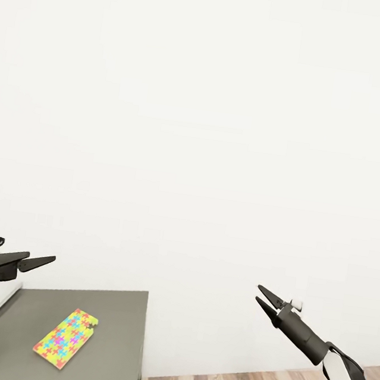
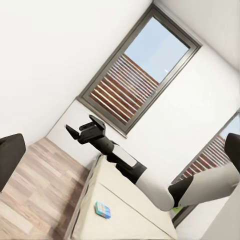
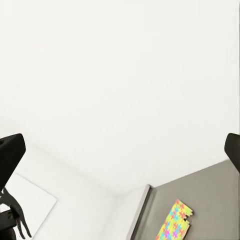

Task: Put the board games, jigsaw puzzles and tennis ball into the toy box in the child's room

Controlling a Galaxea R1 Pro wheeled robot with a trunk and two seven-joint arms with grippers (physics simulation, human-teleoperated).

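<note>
With both jaws apart and empty, go slowly down to the puzzle (image 1: 66, 338) on the bench (image 1: 124, 325).

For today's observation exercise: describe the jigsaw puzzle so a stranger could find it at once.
Find the grey table against the white wall, low in the head view. On its top lies the jigsaw puzzle, a thin flat board of interlocking yellow, pink, blue and green pieces, the one bright thing on that surface.

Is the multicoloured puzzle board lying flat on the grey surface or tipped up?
Flat: the multicoloured jigsaw puzzle board lies face-up on the dark grey tabletop, untouched by either gripper.
</note>
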